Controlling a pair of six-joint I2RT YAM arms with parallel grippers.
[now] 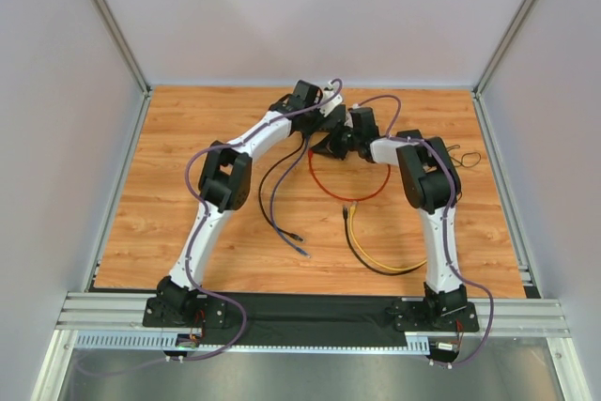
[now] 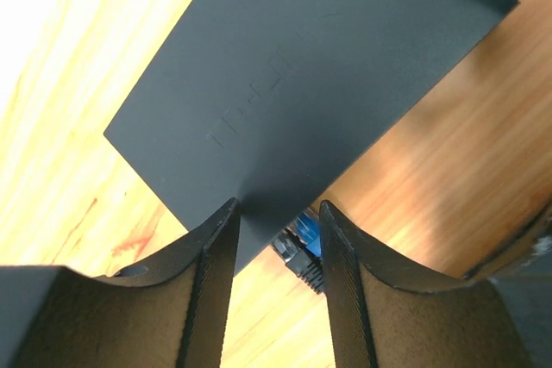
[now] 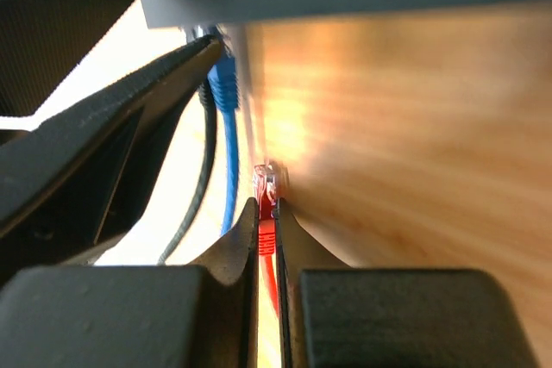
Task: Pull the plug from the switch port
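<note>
Judging from the right wrist view, the pull looked all but finished. The right end effector (image 3: pixel 267 206) was clamped on the red plug (image 3: pixel 265 187), and the plug's clear tip hung in open air, apart from the flat black rectangular switch (image 2: pixel 310 66). A blue plug (image 3: pixel 222 84) and a black plug (image 3: pixel 206 96) just beside it sat in the port row. The left end effector (image 2: pixel 276 208) had its fingers apart, astride the near corner of the switch and seemingly pressed against it as a brace. What seemed left was to carry the red plug clear and let go.

The switch lay toward the far middle of the wood-grain worktop (image 1: pixel 141 185), under both wrists, with the white back wall (image 1: pixel 300 16) near behind. Bare wood opened toward the arms' bases, though a red cable loop (image 1: pixel 349 197), a yellow-and-black cable (image 1: pixel 385 265) and two loose dark leads (image 1: pixel 282 218) lay across it. The wrists crowded each other, so withdrawal room looked best on the right arm's own side.
</note>
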